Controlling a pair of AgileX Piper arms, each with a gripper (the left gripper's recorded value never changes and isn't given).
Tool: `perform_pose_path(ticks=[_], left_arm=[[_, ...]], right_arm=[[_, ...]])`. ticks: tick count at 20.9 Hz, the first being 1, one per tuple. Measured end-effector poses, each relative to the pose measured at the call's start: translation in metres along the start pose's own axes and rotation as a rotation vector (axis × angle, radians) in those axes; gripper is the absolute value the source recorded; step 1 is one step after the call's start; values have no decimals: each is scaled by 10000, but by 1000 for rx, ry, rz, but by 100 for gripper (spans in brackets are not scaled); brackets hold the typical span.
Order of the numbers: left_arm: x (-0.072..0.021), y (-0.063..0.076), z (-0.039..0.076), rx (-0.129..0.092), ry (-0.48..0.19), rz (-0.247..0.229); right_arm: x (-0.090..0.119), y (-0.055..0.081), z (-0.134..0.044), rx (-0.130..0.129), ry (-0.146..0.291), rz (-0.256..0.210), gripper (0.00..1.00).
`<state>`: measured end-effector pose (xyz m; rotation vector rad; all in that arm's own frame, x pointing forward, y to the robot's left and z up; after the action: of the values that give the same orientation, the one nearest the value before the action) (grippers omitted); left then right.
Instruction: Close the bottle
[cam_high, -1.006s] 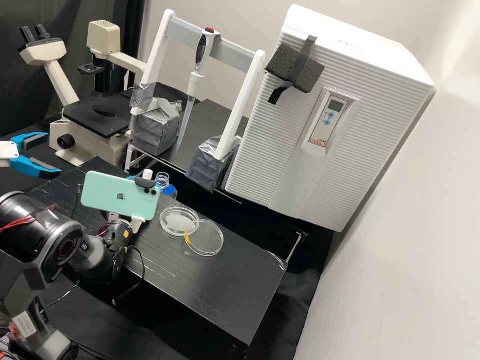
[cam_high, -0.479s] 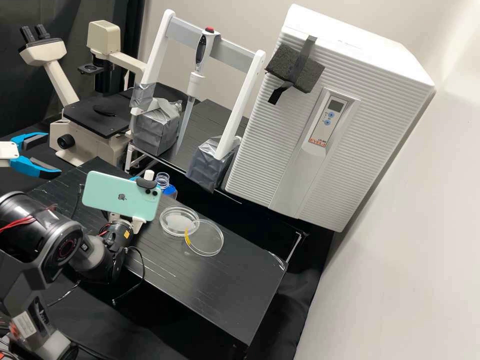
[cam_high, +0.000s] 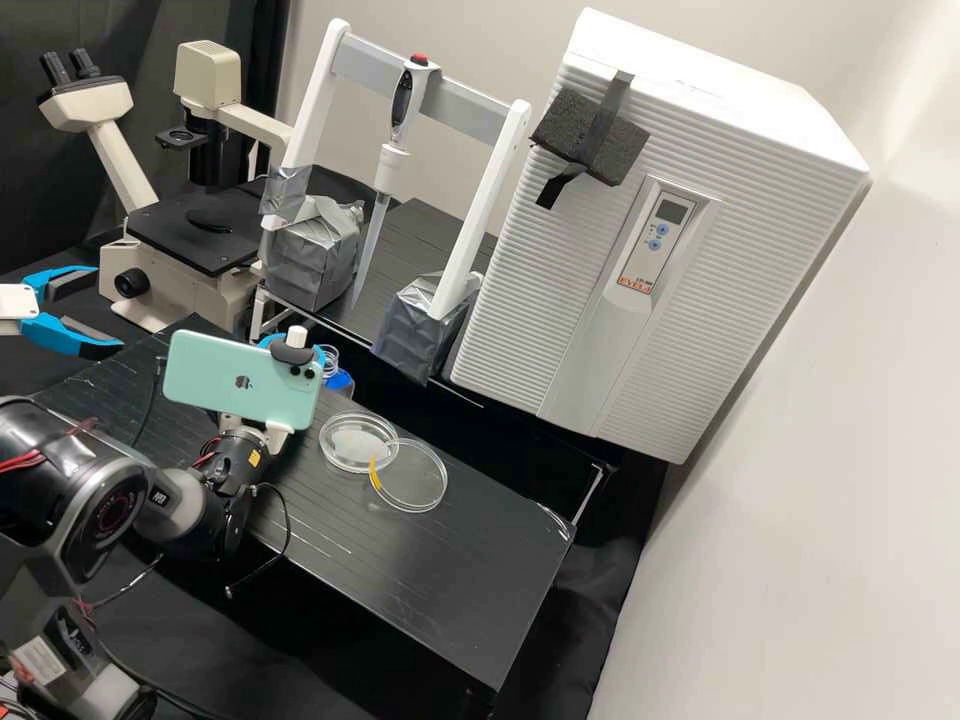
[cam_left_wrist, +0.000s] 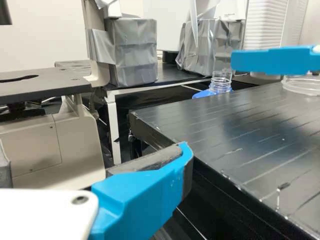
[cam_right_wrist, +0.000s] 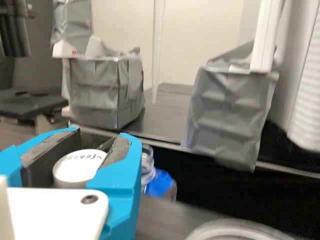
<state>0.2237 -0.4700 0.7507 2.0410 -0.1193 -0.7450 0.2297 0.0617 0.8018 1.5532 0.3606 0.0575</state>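
Here, R gripper (cam_right_wrist: 82, 150) w/ cap (cam_right_wrist: 80, 168), beside bottle (cam_right_wrist: 158, 185)

Black bench (cam_high: 470, 570); two touching petri dishes (cam_high: 357, 441); bottle (cam_left_wrist: 221, 81) at its far edge

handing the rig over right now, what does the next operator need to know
Left gripper: open, empty, off the end of the bench by the microscope, away from the bottle.
Right gripper: shut on the white cap, held close beside the bottle's mouth.
Bottle: upright at the bench's far edge, blue label on its shoulder, not yet capped.
Done: cap is gripped and close to the bottle.
Left: centre the cap over the neck, lower it, likely twist it shut, release.
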Motion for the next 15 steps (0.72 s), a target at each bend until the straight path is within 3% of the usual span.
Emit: perform_pose_path(ticks=[5, 11, 15], left_arm=[[4, 3, 0, -3, 6, 4], [11, 11, -6, -16, 27, 17], [17, 11, 4, -20, 28, 19]], right_arm=[[236, 63, -35, -22, -7, 61, 0], [544, -22, -6, -91, -17, 36, 0], [665, -24, 45, -104, -48, 47, 0]])
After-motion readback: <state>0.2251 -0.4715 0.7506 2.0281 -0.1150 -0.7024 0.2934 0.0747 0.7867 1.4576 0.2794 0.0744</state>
